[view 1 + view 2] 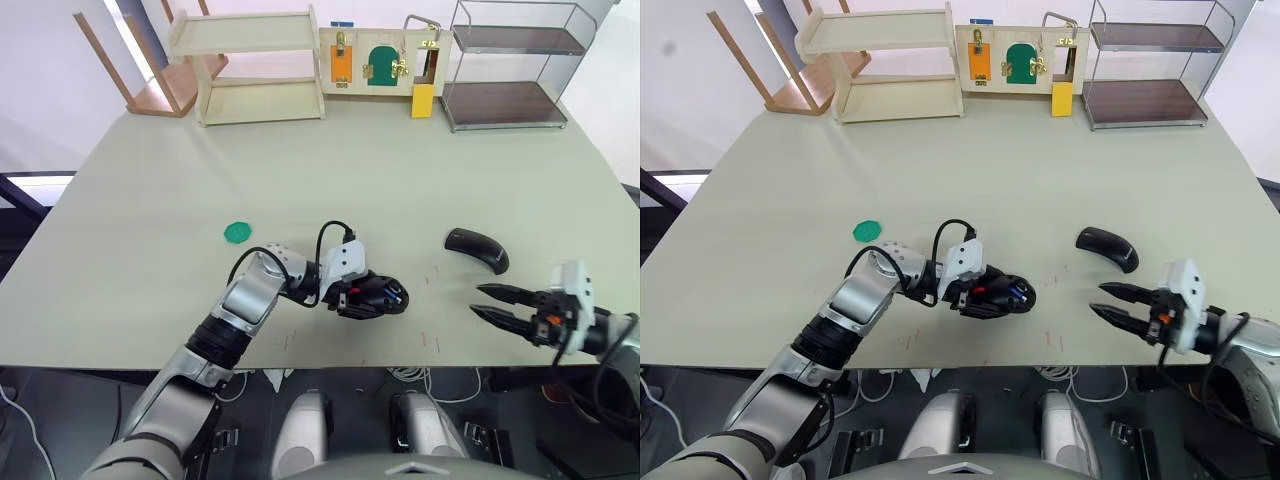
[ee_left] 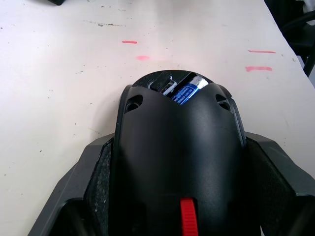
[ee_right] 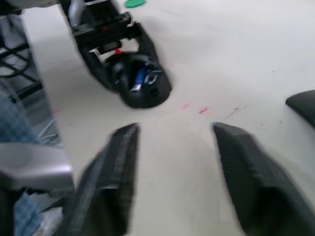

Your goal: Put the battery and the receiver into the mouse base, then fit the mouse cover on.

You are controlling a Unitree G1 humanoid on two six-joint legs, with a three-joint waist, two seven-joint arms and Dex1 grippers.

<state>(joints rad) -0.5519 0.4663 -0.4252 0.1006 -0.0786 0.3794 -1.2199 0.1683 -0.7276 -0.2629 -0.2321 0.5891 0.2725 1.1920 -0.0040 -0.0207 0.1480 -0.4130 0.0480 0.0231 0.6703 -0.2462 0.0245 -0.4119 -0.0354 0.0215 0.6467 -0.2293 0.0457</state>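
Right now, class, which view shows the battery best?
The left wrist view: the battery lies close-up inside the mouse base, label visible. The right wrist view shows it as a small blue patch; the eye views, a blue speck.

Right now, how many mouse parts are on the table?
2. The mouse base sits near the front edge, gripped by the left hand, with the battery in it. The mouse cover lies apart toward the right, beyond the open right hand.

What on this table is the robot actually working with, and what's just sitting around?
In use: mouse base, gripped by the left gripper; blue battery, already inside it; mouse cover, lying apart; right gripper, open and empty.

Lying about: green disc, wooden shelf, latch board, wire rack.
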